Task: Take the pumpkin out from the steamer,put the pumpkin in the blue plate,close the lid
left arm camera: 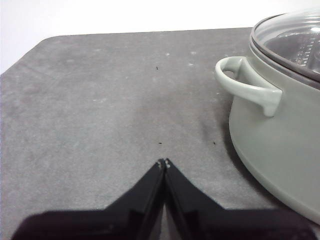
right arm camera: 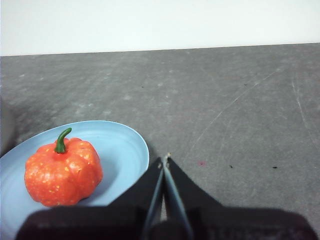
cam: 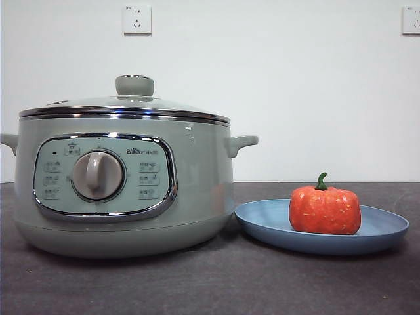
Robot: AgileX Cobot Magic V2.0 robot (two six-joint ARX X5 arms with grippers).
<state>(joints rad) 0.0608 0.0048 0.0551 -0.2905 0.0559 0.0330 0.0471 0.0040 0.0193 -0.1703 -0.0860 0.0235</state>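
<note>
Though the pumpkin [cam: 324, 210] at the frame's lower right looks light, stiff and slick, best pinched across its ribs, both my end effectors, left [left arm camera: 163, 163] and right [right arm camera: 164, 159], sit closed, empty.

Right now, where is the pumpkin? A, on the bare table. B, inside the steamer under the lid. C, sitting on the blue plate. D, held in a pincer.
C: the pumpkin rests upright on the blue plate beside the steamer, whose lid is on, and no pincer touches it.
</note>
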